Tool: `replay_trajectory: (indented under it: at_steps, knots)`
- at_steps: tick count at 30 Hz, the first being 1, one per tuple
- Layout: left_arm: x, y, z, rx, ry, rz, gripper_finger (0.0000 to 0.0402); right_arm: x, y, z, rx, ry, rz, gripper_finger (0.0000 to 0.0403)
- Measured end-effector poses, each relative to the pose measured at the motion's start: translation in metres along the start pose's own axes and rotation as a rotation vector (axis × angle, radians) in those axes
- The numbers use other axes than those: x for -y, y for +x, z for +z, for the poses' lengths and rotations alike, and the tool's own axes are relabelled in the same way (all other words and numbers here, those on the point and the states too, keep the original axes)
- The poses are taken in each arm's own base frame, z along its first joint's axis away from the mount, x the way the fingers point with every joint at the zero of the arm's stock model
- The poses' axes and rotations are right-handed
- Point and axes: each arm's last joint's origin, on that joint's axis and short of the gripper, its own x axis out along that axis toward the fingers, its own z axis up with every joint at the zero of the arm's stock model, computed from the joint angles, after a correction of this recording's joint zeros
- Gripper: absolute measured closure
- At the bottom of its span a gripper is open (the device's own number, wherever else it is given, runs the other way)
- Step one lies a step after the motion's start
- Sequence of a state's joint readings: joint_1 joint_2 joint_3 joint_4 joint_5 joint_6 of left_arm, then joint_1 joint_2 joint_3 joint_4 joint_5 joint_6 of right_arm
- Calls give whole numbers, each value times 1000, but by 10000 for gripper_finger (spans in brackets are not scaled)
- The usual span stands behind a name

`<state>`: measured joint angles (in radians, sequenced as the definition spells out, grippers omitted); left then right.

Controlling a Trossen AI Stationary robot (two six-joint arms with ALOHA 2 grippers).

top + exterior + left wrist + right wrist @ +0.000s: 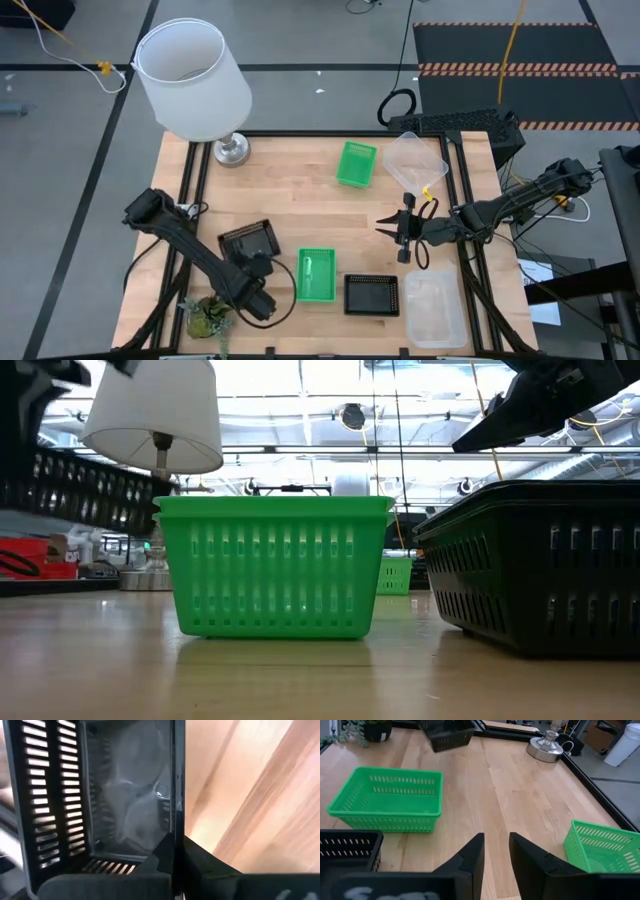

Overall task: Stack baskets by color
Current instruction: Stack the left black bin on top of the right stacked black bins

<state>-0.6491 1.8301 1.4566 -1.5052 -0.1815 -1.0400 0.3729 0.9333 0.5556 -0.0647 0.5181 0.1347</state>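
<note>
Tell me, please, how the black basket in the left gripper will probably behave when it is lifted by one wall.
The black basket probably weighs little: its walls are thin, slotted plastic. The left gripper is shut on one wall only, so the basket may tilt and hang from that edge. The slotted wall might bend slightly, yet the rim looks stiff.

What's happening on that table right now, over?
Left tool shut on black basket wall. Right tool empty, mid-table. Green baskets unstacked. Nothing blocking.
</note>
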Motion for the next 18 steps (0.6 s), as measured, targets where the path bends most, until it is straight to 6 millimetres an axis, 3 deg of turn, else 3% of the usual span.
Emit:
replay_trajectory:
  at_steps: [8,14,18]
  knots:
    - [-4,-37,10,151,166,-32,389,-1,0,0,-5,5,37,316]
    - [-8,-62,40,413,226,-76,394,1,-4,-2,-26,11,55,316]
    - [-7,-68,62,552,287,-106,393,6,-14,2,-26,66,49,316]
